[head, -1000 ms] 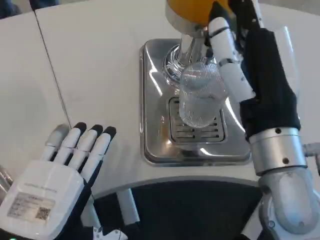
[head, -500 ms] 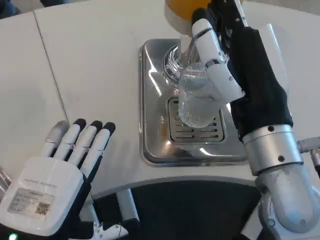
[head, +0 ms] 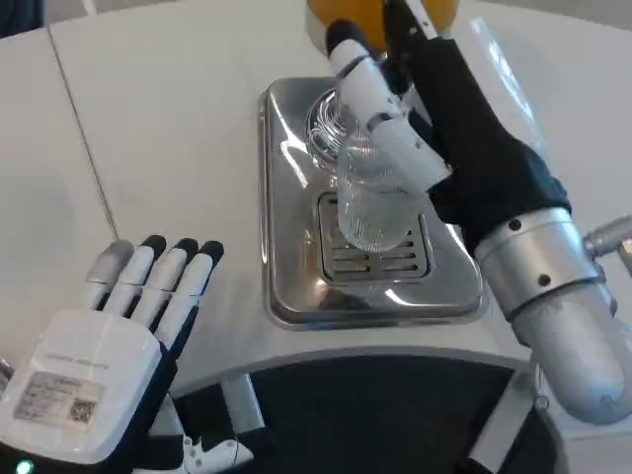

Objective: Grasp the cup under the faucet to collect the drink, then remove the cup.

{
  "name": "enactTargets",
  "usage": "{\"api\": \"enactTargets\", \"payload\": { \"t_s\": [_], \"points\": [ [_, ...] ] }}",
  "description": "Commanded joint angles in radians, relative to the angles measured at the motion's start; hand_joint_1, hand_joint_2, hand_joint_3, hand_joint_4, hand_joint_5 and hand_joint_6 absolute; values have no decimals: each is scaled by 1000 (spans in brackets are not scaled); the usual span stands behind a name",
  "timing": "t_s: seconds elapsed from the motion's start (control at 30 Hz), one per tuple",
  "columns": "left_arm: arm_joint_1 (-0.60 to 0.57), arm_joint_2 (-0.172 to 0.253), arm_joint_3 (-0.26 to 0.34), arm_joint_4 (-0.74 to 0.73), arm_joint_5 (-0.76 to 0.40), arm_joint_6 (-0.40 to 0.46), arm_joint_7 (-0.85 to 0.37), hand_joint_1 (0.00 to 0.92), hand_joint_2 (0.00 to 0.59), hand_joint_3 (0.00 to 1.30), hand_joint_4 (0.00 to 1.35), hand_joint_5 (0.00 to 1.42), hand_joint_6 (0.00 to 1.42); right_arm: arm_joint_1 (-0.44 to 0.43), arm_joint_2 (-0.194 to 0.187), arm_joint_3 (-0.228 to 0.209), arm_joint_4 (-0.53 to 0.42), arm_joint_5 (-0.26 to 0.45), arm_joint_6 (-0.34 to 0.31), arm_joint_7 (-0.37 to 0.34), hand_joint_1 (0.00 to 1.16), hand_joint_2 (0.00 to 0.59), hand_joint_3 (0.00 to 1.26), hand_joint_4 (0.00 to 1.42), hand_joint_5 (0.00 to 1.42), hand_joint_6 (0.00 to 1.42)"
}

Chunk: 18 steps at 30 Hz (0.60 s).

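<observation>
A clear plastic cup [head: 367, 202] stands upright on the grille of the steel drip tray [head: 296, 247], under the chrome faucet of the orange drink dispenser [head: 341, 15]. My right hand [head: 434, 128] comes in from the right and is held open high above the cup, not touching it. The cup looks empty. My left hand [head: 118, 336] is held above the white table at the lower left, fingers spread, holding nothing.
The dispenser body rises just behind the cup and above my right hand. A seam [head: 84, 148] runs across the table at the left. The table's curved front edge [head: 326, 360] lies below the tray.
My right hand has swung in to the left, its fingers still open. The whole picture has shifted slightly, so the camera moved. The left hand stayed put.
</observation>
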State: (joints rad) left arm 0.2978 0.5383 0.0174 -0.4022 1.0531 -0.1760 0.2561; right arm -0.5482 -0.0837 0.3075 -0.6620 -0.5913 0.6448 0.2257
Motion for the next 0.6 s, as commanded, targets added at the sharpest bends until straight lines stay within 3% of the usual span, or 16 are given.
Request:
{"api": "enactTargets", "payload": {
  "t_s": [0.03,0.2,0.37,0.6],
  "points": [
    [0,-2,-8,19,-10,-15,17,160,80,0,0,0,12,-76,-50,48,5,-48,62,112,0,485,0,0,0,0],
    [-12,-7,-11,27,-13,-9,7,116,73,0,0,0,12,-123,-110,101,-5,-128,92,214,0,511,0,0,0,0],
    [-19,-7,-16,32,-4,-9,12,97,70,0,0,0,12,-142,-163,143,-17,-189,77,323,0,530,0,0,0,0],
    [-41,-29,-15,43,-18,18,2,49,62,0,0,0,12,-150,-179,167,-40,-280,75,430,0,552,0,0,0,0]
  ]
}}
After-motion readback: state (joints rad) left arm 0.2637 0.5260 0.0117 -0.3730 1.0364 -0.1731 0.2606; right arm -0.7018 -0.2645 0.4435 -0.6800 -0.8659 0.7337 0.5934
